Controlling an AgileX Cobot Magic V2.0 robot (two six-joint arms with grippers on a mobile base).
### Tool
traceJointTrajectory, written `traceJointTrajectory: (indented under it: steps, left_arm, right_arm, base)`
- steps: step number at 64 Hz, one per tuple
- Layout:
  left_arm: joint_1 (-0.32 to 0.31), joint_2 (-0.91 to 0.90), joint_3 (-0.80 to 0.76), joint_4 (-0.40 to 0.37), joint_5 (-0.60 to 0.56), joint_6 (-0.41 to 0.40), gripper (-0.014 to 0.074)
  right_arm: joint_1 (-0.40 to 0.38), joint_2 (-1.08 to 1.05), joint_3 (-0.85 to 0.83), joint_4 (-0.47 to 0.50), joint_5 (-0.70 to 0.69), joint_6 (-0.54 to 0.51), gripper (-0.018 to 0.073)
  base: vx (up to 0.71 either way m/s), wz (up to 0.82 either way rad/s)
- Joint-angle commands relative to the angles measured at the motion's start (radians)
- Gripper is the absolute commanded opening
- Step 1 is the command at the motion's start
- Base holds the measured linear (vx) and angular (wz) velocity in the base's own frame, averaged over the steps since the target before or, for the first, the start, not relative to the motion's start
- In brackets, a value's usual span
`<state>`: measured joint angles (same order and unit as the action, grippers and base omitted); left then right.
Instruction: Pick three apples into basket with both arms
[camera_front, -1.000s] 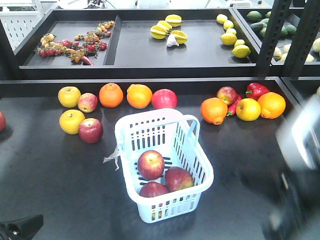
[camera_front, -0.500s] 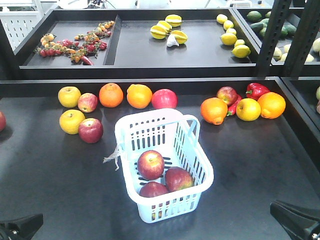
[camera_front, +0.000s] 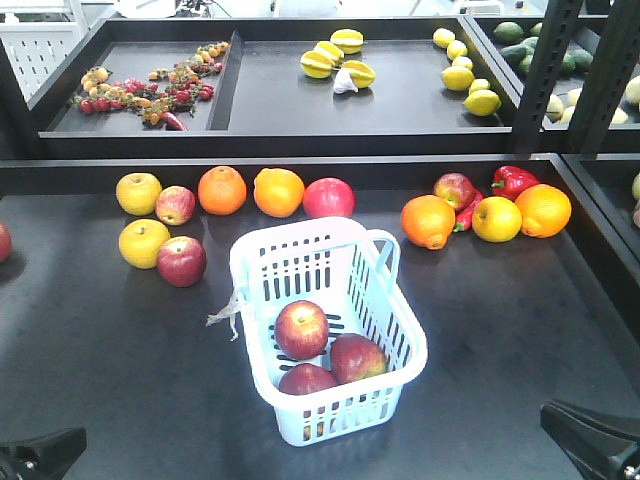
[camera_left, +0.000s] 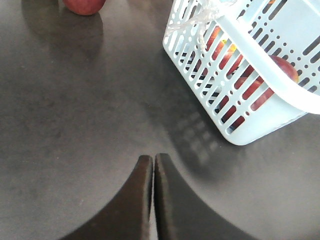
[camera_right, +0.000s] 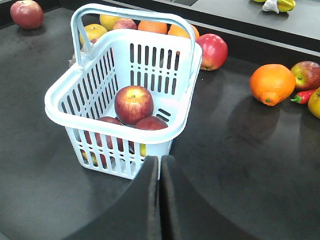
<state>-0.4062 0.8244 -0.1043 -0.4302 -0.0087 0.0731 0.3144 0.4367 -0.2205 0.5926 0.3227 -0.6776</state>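
basket (camera_front: 400, 345): three apples (camera_front: 302, 329) inside | left gripper (camera_left: 152, 161), right gripper (camera_right: 160, 161): jaws together, empty

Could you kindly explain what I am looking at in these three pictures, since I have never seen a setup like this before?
This is a two-armed robot working at a dark table of fruit. The wide picture is taken from the robot's front, looking over the table; only the tips of its arms show at the bottom corners. The other two come from cameras on its wrists. In each, the dark curved shape at the bottom is that arm's grasping tool: the left tool and the right tool, both closed and holding nothing. In the middle stands a light blue basket with three red apples inside. Around it on the table lie yellow apples, oranges, more red apples and a red pepper. Trays behind hold further produce.
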Motion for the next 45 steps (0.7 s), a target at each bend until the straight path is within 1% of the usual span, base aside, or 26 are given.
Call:
traceJointTrajectory:
  steps: [1,17,19,21,22,26,29,33,37,41,45]
  left_arm:
    - [-0.001,-0.005,-0.021,-0.006,-0.054,-0.006,-0.0008]
    - [-0.002,-0.006,-0.004,0.000,-0.055,-0.010,-0.0008]
    - [-0.002,-0.007,0.005,0.006,-0.049,-0.020,-0.0008]
    - [-0.003,-0.007,0.017,0.029,-0.044,-0.052,-0.0008]
    - [-0.003,-0.007,0.025,0.041,-0.041,-0.079,-0.0008]
    - [-0.003,-0.007,0.053,0.130,-0.037,-0.185,-0.0008]
    - [-0.003,-0.009,0.074,0.230,-0.036,-0.284,-0.0008]
    - [-0.003,-0.028,0.098,0.341,-0.038,-0.405,-0.0008]
    - [-0.003,-0.068,0.126,0.430,-0.047,-0.497,-0.0008]
    - [-0.003,-0.116,0.153,0.489,-0.062,-0.533,-0.0008]
    - [-0.003,-0.169,0.152,0.511,-0.035,-0.525,-0.0008]
  right_arm:
    - [0.000,0.004,-0.027,0.013,-0.065,0.000,-0.0004]
    - [0.000,0.004,-0.027,0.013,-0.065,0.000,-0.0004]
    - [0.000,0.004,-0.027,0.013,-0.065,0.000,-0.0004]
    - [0.000,0.004,-0.027,0.013,-0.065,0.000,-0.0004]
    - [0.000,0.004,-0.027,0.013,-0.065,0.000,-0.0004]
    - [0.000,0.004,-0.027,0.013,-0.065,0.000,-0.0004]
    - [0.000,0.004,-0.027,0.013,-0.065,0.000,-0.0004]
    - [0.000,0.004,-0.027,0.013,-0.064,0.000,-0.0004]
    - [0.000,0.004,-0.027,0.013,-0.064,0.000,-0.0004]
    - [0.000,0.004,-0.027,0.013,-0.064,0.000,-0.0004]
    - [0.000,0.004,-0.027,0.013,-0.064,0.000,-0.0004]
  base:
    - [0.00,0.00]
    - [0.00,0.00]
    - [0.00,0.00]
    - [0.00,0.00]
    - [0.00,0.00]
    - [0.00,0.00]
    - [0.00,0.00]
    - [0.00,0.00]
    - [0.00,0.00]
    - [0.00,0.00]
    - [0.00,0.00]
